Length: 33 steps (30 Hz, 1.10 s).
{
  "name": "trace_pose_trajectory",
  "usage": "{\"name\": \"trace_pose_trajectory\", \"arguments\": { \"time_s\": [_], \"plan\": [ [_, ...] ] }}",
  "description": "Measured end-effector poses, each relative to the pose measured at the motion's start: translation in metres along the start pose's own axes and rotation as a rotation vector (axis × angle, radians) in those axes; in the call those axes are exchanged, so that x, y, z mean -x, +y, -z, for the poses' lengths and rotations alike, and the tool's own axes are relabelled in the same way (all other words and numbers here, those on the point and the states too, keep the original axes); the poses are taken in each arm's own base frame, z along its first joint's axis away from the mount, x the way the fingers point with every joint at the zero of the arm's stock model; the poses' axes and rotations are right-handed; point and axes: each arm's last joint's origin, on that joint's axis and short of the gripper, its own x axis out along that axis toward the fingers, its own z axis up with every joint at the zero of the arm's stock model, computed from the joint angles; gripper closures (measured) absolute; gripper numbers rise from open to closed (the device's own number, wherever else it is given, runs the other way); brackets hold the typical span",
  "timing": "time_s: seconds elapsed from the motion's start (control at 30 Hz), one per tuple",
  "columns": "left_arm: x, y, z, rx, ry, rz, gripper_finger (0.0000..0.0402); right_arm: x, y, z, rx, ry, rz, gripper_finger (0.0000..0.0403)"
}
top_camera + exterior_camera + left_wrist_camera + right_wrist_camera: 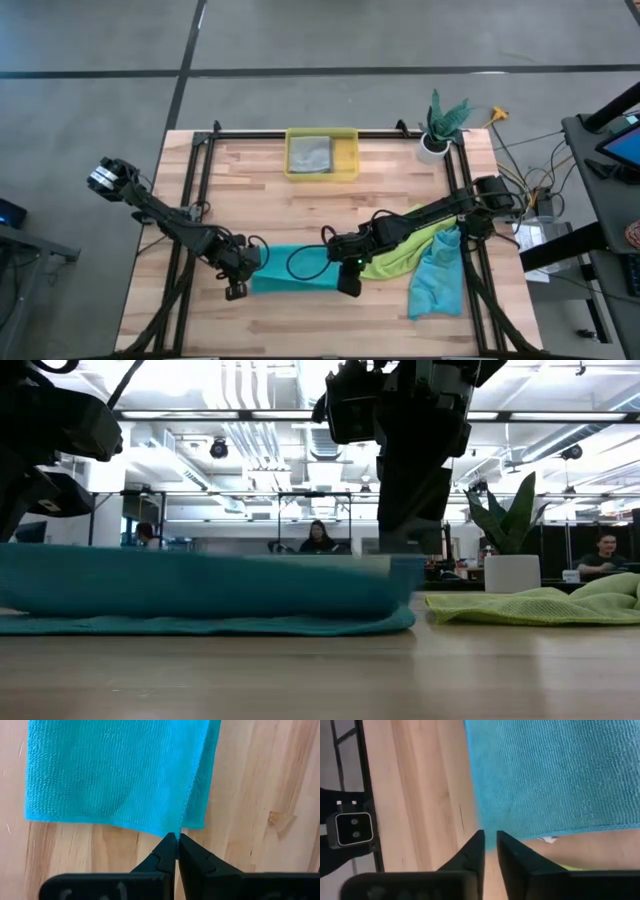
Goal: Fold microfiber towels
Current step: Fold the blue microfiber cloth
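Teal towel (pixel 295 268) lies part-folded, its upper layer raised, near the front edge of the table (pixel 300 200), long axis running left to right, spanning the gap between your two grippers.

Left gripper (pixel 236 290) sits at the towel's left end, at the front corner. Fingers clenched tip to tip; in the left wrist view the corner of the cloth (pixel 176 831) runs right into the pinch, so you appear to be holding that corner.

Right gripper (pixel 349 285) sits at the towel's right end. Its fingers stand slightly parted in the right wrist view, cloth edge (pixel 487 840) between them or just ahead; whether it is gripped or just let go you cannot tell.

Each arm owns its own end, so any fold across the long axis turns on both corners travelling together. Check the right-hand grip first.

Lime green towel (pixel 400 250) and second teal towel (pixel 437 275) lie heaped just right of the right gripper, unfolded. Grey towel (pixel 309 153) sits in the yellow bin (pixel 349 155) at the back.
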Motion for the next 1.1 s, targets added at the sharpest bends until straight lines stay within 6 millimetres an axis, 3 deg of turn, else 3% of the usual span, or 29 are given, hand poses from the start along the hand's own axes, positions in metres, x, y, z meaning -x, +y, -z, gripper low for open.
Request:
{"name": "trace_pose_trajectory", "arguments": {
  "time_s": [0.23, 0.4, 0.83, 1.1],
  "plan": [
    [0.0, -0.003, -0.003, -0.002, -0.023, 0.037, 0.0398, 0.0, 0.0, -0.001, -0.014, -0.008, 0.001, 0.0287],
    [0.0, -0.005, -0.004, -0.002, -0.032, 0.062, 0.0364, 0.0, -0.001, -0.001, -0.036, -0.021, 0.02, 0.0265],
    [0.001, -0.004, 0.002, 0.002, 0.055, 0.082, 0.0249, 0.0, -0.001, -0.002, -0.067, -0.041, 0.049, 0.0271],
    [0.023, -0.009, -0.008, 0.036, -0.046, 0.099, 0.0228, 0.002, -0.006, -0.005, -0.216, -0.114, 0.126, 0.028]
  ]
}}
